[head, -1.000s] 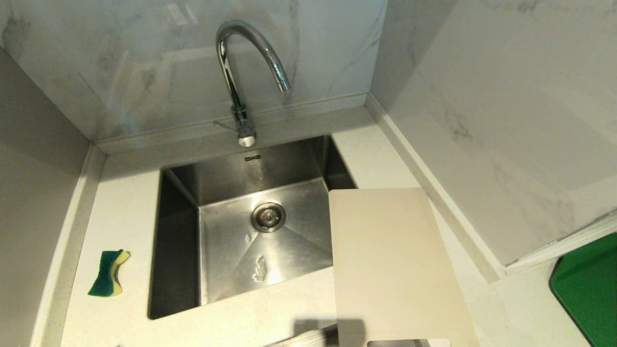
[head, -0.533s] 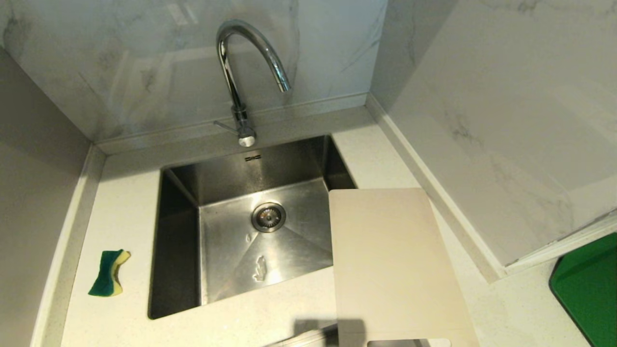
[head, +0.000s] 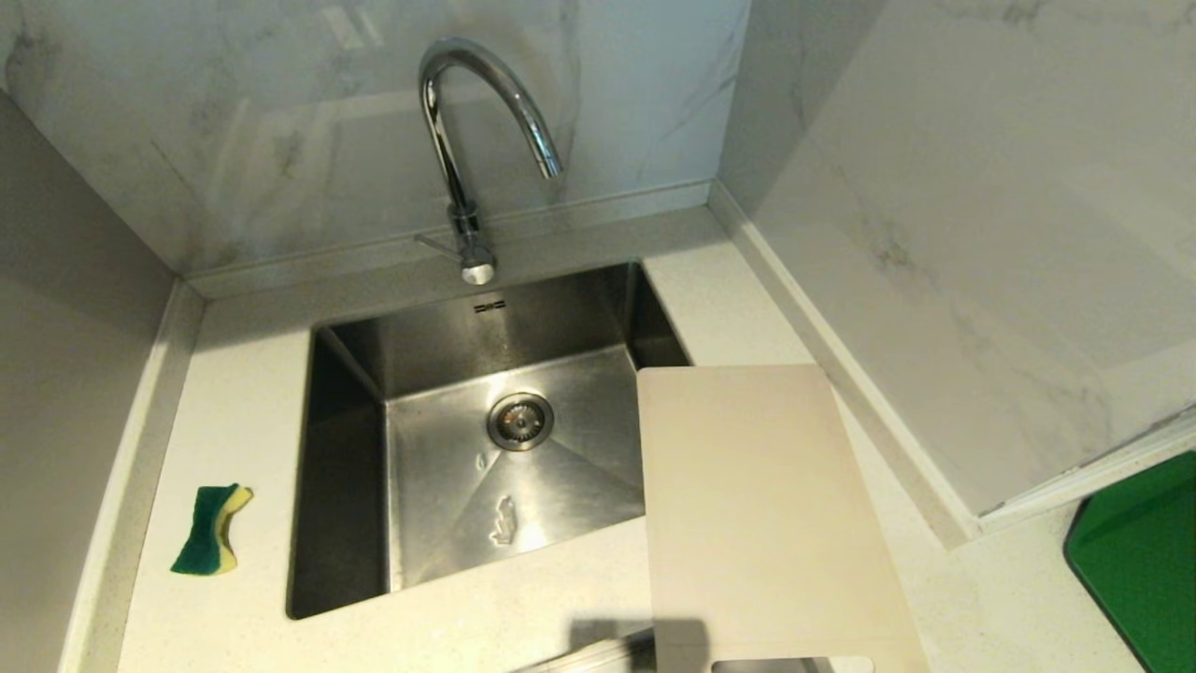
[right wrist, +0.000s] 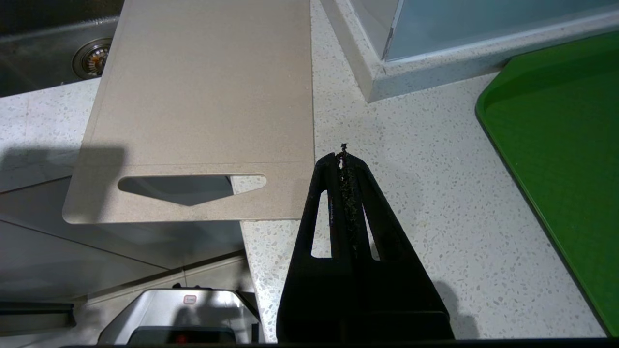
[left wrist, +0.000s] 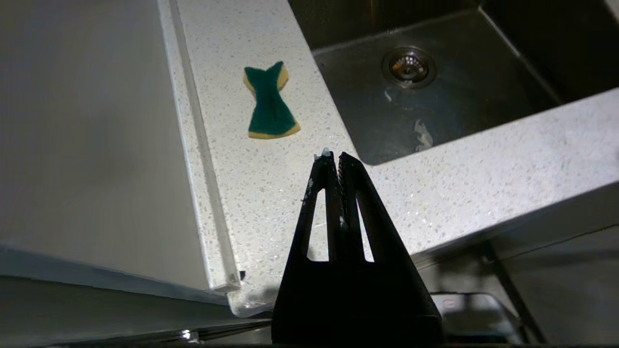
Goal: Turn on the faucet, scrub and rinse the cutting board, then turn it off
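The chrome gooseneck faucet (head: 467, 140) rises behind the steel sink (head: 346, 486), its thin side lever (head: 434, 245) low at the base; no water runs. The cream cutting board (head: 757, 505) (right wrist: 203, 96) lies flat on the counter right of the sink, one long edge over the basin and its slot handle (right wrist: 188, 186) past the counter's front edge. My left gripper (left wrist: 334, 157) is shut and empty, above the front counter near the sink's corner, short of the green and yellow sponge (left wrist: 269, 104) (head: 210, 528). My right gripper (right wrist: 343, 157) is shut, beside the board's handle end. Neither arm shows in the head view.
A bright green tray (head: 1140, 561) (right wrist: 561, 145) lies on the counter at the far right. Marble-look walls close in the counter behind and on the right, a plain grey panel on the left. A drain (head: 519, 421) sits mid-basin with a few water drops nearby.
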You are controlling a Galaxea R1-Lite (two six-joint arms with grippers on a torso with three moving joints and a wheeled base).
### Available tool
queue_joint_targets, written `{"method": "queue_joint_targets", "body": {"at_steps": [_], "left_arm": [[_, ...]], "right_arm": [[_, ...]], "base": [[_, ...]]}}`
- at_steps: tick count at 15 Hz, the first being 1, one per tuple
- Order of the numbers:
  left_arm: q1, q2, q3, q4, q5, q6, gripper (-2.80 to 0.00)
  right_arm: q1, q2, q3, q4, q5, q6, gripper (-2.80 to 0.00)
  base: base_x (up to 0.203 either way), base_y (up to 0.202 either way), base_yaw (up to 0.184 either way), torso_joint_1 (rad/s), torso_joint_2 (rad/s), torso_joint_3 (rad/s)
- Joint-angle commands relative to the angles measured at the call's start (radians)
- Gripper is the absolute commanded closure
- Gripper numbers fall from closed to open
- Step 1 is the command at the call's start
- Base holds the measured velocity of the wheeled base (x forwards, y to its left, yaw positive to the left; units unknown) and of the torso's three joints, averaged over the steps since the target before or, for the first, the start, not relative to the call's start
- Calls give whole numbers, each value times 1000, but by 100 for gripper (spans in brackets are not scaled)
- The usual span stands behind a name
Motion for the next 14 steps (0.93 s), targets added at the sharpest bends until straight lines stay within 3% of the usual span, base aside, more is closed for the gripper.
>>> {"method": "queue_joint_targets", "body": {"at_steps": [1, 14], "left_arm": [[0, 2, 2, 0, 2, -9, 0], [0, 2, 2, -2, 0, -14, 0]], "right_arm": [[0, 0, 0, 0, -1, 1, 0], [0, 2, 0, -1, -4, 19, 0]], "base": [[0, 0, 0, 0, 0, 0], [0, 0, 0, 0, 0, 0]]}}
